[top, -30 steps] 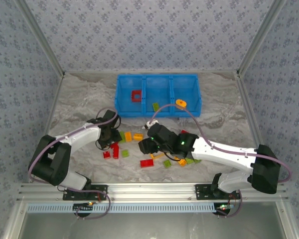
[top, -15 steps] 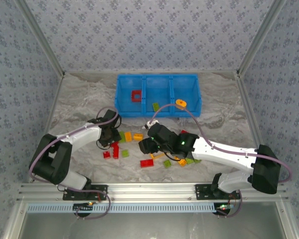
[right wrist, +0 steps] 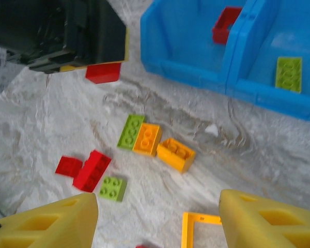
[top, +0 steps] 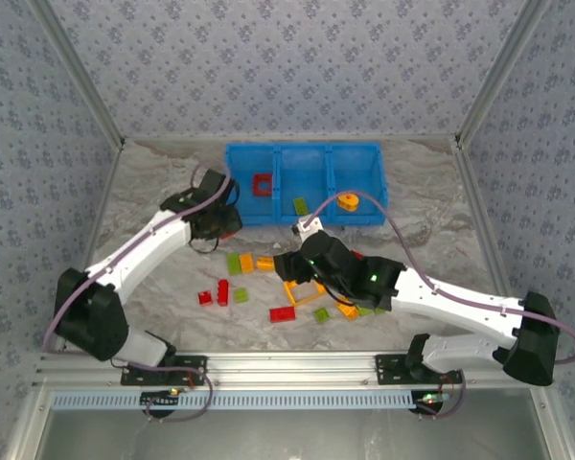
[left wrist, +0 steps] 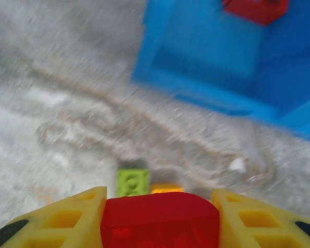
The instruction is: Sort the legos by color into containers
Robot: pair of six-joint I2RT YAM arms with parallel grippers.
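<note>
While the left gripper (top: 222, 226) is clamped on a red brick (left wrist: 160, 219) above the table (top: 153, 192), just short of the tray's (top: 259, 214) left compartment where a red frame (top: 263, 184) lies, the right gripper (right wrist: 157, 222) hangs open and empty over the loose bricks (right wrist: 146, 139).

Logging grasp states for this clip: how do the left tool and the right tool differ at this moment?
The left tool is closed on a red brick; the right tool stands open and empty. The left tool is by the blue tray's near left corner; the right tool hangs over the loose bricks. Both have yellow fingers.
</note>
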